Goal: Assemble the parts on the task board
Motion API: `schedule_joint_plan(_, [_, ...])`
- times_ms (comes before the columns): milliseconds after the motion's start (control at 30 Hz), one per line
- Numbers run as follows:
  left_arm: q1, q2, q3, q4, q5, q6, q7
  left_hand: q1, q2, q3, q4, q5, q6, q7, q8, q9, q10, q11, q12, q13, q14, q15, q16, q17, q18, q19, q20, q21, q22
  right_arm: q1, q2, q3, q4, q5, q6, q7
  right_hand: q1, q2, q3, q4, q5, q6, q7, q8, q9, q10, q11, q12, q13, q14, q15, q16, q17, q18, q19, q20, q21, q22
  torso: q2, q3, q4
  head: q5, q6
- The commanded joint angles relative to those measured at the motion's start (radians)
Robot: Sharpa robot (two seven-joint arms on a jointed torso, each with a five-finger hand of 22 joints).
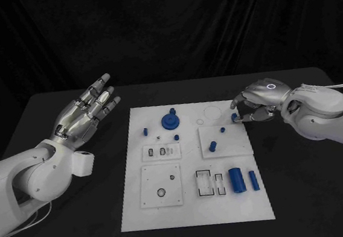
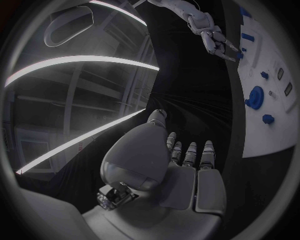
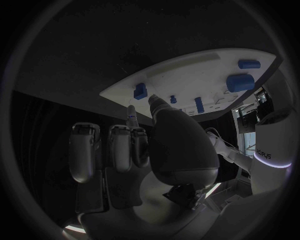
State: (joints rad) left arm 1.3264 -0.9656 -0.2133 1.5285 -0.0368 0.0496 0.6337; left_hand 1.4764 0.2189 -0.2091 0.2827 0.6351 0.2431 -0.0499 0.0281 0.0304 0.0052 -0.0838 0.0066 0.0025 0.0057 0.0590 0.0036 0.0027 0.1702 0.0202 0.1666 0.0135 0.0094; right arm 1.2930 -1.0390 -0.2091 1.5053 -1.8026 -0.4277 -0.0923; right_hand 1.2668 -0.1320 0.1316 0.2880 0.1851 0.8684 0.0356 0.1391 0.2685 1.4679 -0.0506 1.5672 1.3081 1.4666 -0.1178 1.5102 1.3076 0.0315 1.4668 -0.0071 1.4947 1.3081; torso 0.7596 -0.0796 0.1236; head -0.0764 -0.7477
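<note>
A small blue part (image 1: 234,118) sits at the task board's (image 1: 200,211) far right edge, right at the tips of the right hand's (image 1: 257,103) fingers (image 1: 241,102), which curl in narrowly around it; whether they truly pinch it I cannot tell. Other blue pieces, a round knob (image 1: 171,120) and two cylinders (image 1: 237,179), lie farther from those fingers across the board. The left hand (image 1: 89,109) hovers above the worktop (image 1: 56,112) beside the board, fingers wide, holding nothing. It looks like a pick-up step; next comes closing the right hand's fingers again at the small part.
</note>
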Motion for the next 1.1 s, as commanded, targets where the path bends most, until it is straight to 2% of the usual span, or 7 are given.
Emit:
schedule_joint_plan(33, [-0.001, 0.001, 0.001, 0.002, -0.002, 0.015, 0.011, 0.009, 0.0, 0.007, -0.002, 0.005, 0.001, 0.004, 0.003, 0.001, 0.0, 0.003, -0.005, -0.001, 0.0, 0.005, -0.001, 0.0, 0.007, 0.001, 0.005, 0.005, 0.001, -0.004, 0.004, 0.0, -0.005, -0.002, 0.007, -0.015, 0.012, 0.001, 0.007, -0.002, 0.004, 0.012, 0.001, 0.009, 0.005, 0.103, 0.003, 0.004, 0.263, 0.086, -0.002, -0.008, 0.169, -0.01, 0.063, 0.001, -0.003, 0.227, 0.0, 0.0009, 0.001, -0.001, 0.0])
schedule_joint_plan(233, [-0.001, 0.0, 0.001, 0.002, -0.002, 0.016, 0.01, 0.009, 0.0, 0.007, -0.002, 0.005, 0.001, 0.004, 0.003, 0.001, 0.0, 0.003, -0.005, -0.001, 0.0, 0.005, -0.001, 0.0, 0.007, 0.001, 0.005, 0.005, 0.001, -0.006, 0.01, 0.0, -0.012, -0.002, 0.013, -0.015, 0.024, 0.001, 0.008, -0.005, 0.008, 0.021, 0.001, 0.017, 0.013, 0.103, 0.003, 0.004, 0.263, 0.086, -0.002, -0.008, 0.169, -0.01, 0.062, 0.002, -0.005, 0.227, 0.001, 0.0007, -0.0003, 0.004, -0.002])
schedule_joint_plan(833, [-0.002, 0.0, 0.001, 0.007, -0.002, 0.018, 0.008, 0.011, -0.001, 0.007, -0.002, 0.006, 0.002, 0.004, 0.003, 0.001, 0.0, 0.003, -0.005, -0.001, 0.0, 0.006, -0.001, 0.0, 0.008, 0.001, 0.006, 0.006, 0.001, -0.016, 0.025, 0.0, -0.027, -0.002, 0.022, -0.016, 0.048, 0.004, 0.012, -0.011, 0.017, 0.03, 0.0, 0.028, 0.028, 0.103, 0.003, 0.004, 0.263, 0.085, -0.002, -0.01, 0.165, -0.009, 0.06, 0.002, -0.008, 0.226, 0.0, 0.0007, -0.0003, 0.004, -0.011])
schedule_joint_plan(1100, [-0.002, -0.001, 0.001, 0.01, -0.002, 0.019, 0.008, 0.012, -0.001, 0.008, -0.002, 0.007, 0.002, 0.005, 0.003, 0.001, 0.0, 0.003, -0.005, -0.001, 0.001, 0.006, -0.001, 0.0, 0.008, 0.001, 0.006, 0.006, 0.001, -0.019, 0.029, 0.0, -0.032, -0.002, 0.02, -0.018, 0.078, 0.024, 0.02, -0.025, 0.076, 0.045, 0.001, 0.046, 0.053, 0.103, 0.003, 0.004, 0.263, 0.085, -0.002, -0.011, 0.162, -0.008, 0.059, 0.002, -0.012, 0.226, 0.001, 0.0008, -0.0002, 0.004, -0.013])
